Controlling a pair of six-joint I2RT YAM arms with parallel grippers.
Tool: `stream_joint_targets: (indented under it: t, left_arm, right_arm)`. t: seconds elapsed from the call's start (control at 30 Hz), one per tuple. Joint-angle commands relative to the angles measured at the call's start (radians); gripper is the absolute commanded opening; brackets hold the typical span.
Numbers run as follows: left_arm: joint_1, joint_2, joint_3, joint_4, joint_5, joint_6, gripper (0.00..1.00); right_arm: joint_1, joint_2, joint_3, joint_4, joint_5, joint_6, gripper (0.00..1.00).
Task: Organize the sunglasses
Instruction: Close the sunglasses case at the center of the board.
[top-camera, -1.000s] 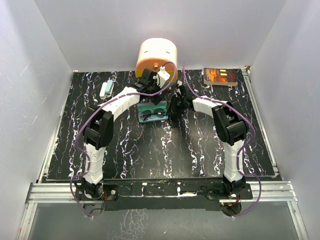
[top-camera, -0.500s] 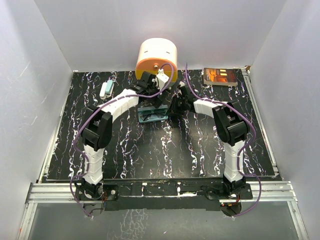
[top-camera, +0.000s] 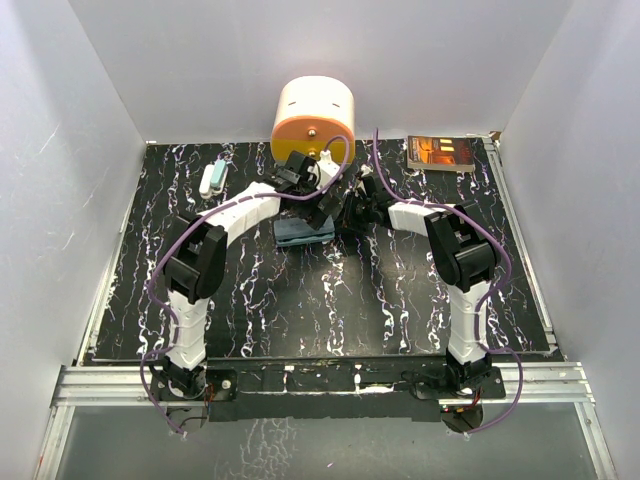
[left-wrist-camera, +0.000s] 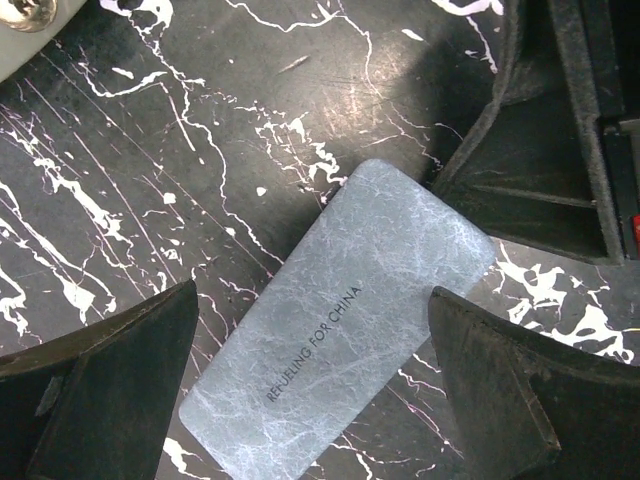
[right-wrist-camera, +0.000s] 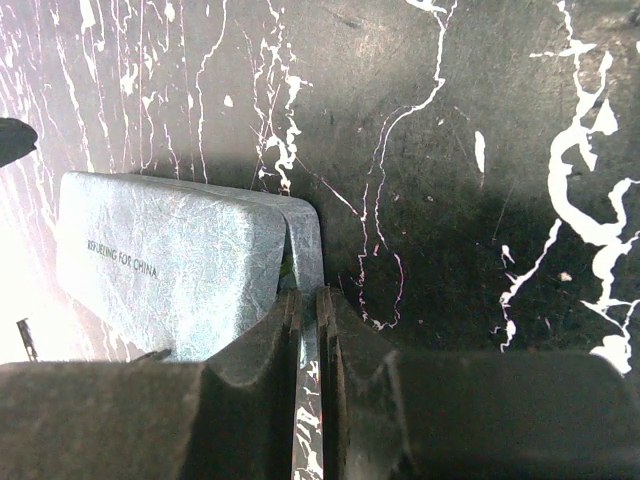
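The grey-blue case (top-camera: 303, 231) lies closed on the black marbled table, near its middle back. The sunglasses are hidden and show in no view. My left gripper (top-camera: 322, 203) hangs open just above the case. In the left wrist view the case lid (left-wrist-camera: 345, 320), printed "REFUELING FOR CHINA", lies between the spread fingers of my left gripper (left-wrist-camera: 312, 300). My right gripper (top-camera: 346, 214) is at the case's right end. In the right wrist view my right gripper (right-wrist-camera: 308, 296) is pinched shut on the thin end wall of the case (right-wrist-camera: 170, 262).
An orange and white drum-shaped object (top-camera: 313, 118) stands at the back, just behind the left wrist. A brown book-like box (top-camera: 440, 152) lies at the back right. A small white and teal object (top-camera: 212, 178) lies at the back left. White walls enclose the table.
The case stood open with the sunglasses showing on its teal lining. Its lid has come down and it is now closed. My left gripper moved over the lid.
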Motion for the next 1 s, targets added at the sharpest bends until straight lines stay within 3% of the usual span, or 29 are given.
stream_joint_targets:
  t: [0.0, 0.43, 0.97]
  left_arm:
    - [-0.022, -0.027, 0.063, -0.068, 0.049, -0.015, 0.96]
    - [-0.058, 0.047, 0.159, -0.115, 0.068, -0.056, 0.97]
    - [-0.068, 0.048, 0.029, -0.115, 0.062, -0.077, 0.96]
  right_arm:
    - [0.012, 0.019, -0.035, 0.005, -0.011, -0.007, 0.08]
    - [-0.001, 0.014, -0.077, 0.042, -0.04, -0.006, 0.08]
    - [-0.052, -0.001, -0.124, 0.099, -0.152, -0.003, 0.1]
